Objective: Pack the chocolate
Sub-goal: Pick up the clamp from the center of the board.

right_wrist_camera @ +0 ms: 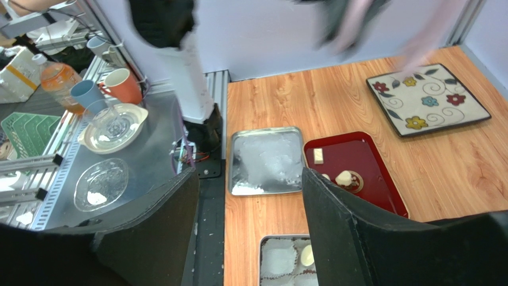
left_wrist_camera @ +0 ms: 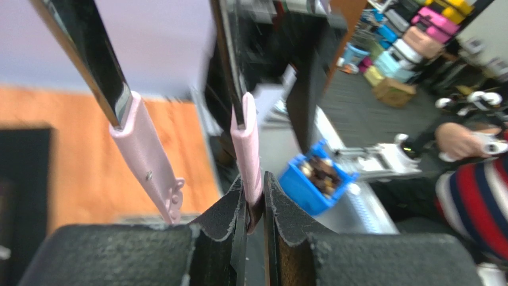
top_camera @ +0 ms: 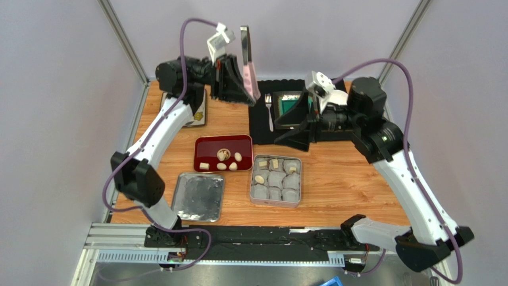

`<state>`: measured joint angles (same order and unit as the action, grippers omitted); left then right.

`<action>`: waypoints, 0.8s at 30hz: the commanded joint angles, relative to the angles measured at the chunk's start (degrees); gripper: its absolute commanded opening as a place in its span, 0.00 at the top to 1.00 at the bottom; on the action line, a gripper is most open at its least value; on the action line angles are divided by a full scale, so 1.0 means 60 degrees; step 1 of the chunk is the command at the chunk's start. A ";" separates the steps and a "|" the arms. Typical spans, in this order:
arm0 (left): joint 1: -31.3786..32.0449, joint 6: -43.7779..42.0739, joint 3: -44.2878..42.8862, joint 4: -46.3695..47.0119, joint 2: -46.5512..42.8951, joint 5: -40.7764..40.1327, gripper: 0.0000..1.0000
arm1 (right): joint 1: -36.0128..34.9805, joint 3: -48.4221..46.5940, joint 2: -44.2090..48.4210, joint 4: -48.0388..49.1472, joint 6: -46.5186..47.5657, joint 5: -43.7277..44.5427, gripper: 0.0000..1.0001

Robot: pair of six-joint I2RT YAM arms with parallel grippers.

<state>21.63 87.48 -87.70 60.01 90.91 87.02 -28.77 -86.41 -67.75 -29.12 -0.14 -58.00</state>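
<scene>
Several cream chocolate lumps (top_camera: pixel 222 154) lie on the red tray (top_camera: pixel 208 145). A few more sit in white paper cups in the metal tin (top_camera: pixel 276 202). My left gripper (top_camera: pixel 241 83) is raised at the back left. It is shut (left_wrist_camera: pixel 255 202) on one pink handle of metal tongs (left_wrist_camera: pixel 247 143), which point upward. My right gripper (top_camera: pixel 293 136) hovers over the black mat's front edge, open and empty. In the right wrist view its jaws (right_wrist_camera: pixel 250 220) stand wide apart over the tin (right_wrist_camera: pixel 268 239), with one chocolate (right_wrist_camera: pixel 306 255) in a cup and others (right_wrist_camera: pixel 344 177) on the tray (right_wrist_camera: pixel 369 179).
A shiny tin lid (top_camera: pixel 198 196) lies left of the tin. A floral plate (right_wrist_camera: pixel 426 98) sits at the back left. On the black mat (top_camera: pixel 259 122) lie a fork (top_camera: pixel 268 110) and a dark square dish (top_camera: pixel 290 107). Off-table clutter shows beyond the near edge.
</scene>
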 commanded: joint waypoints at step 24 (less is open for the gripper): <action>0.1228 -2.6255 0.2487 -2.1968 -0.4063 -1.0018 1.00 | -0.0331 0.0881 0.1389 -0.1285 0.1167 0.0863 0.27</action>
<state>26.13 -56.25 -71.57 -62.57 73.08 33.78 -29.82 -79.48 -59.48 -35.38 3.86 -54.98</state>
